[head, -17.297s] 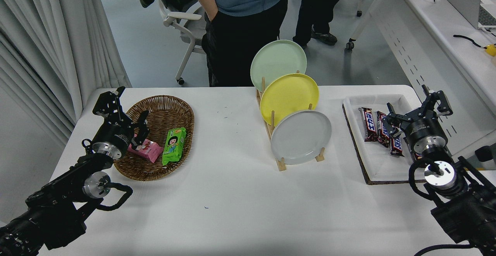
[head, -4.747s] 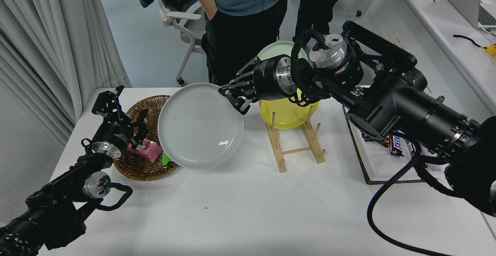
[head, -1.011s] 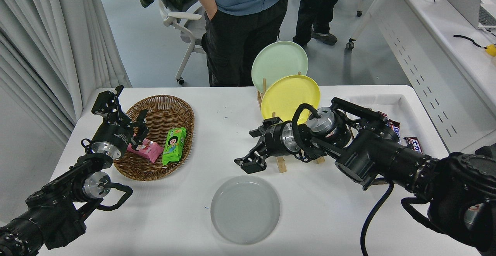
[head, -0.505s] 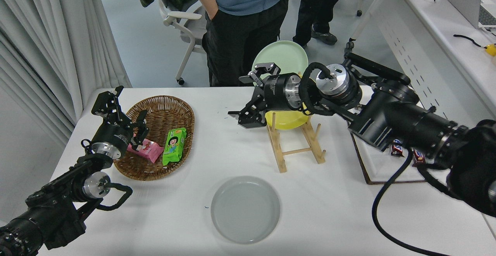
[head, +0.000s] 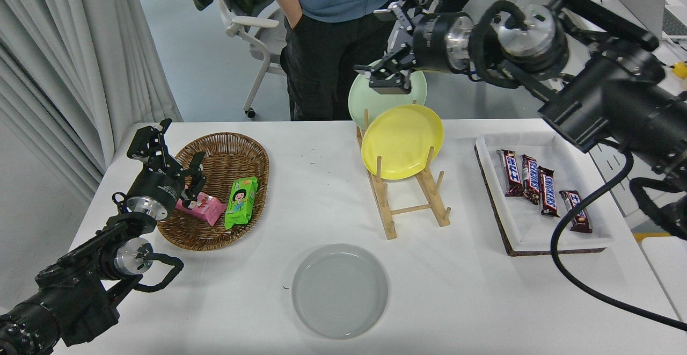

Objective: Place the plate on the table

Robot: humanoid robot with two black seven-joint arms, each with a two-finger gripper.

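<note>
Moved since half a second ago: right pincer (head: pixel 395 43) has risen from just above the rack to high over the counter's far edge; the plate has stayed put.
Left pincer (head: pixel 173 157): parked at the lower left, over the near-left rim of the basket, fingers spread, holding nothing.
Basket (head: pixel 217 145): brown wicker, oval, on the left part of the counter; a pink packet (head: pixel 205 207) and a green packet (head: pixel 241 202) lie inside, side by side.
Plate (head: pixel 340 290): pale grey, lying flat on the counter (head: pixel 472 296) near its front edge (face up, rim clear of everything), well apart from both pincers.
Rack (head: pixel 410 204): wooden, behind and to the right of the grey plate; its front slots hold nothing.
Yellow plate (head: pixel 402 141): standing tilted in the rack.
Green plate (head: pixel 367 102): pale, standing behind the yellow one, partly covered by it.
Right pincer: fingers spread wide, holding nothing, in front of the green plate's top edge; whether it touches cannot be told.
Person (head: pixel 333 33): standing at the far side, blue top, dark trousers.
Tray (head: pixel 536 237): white, on the right; four chocolate bars (head: pixel 542 188) lie in it.
</note>
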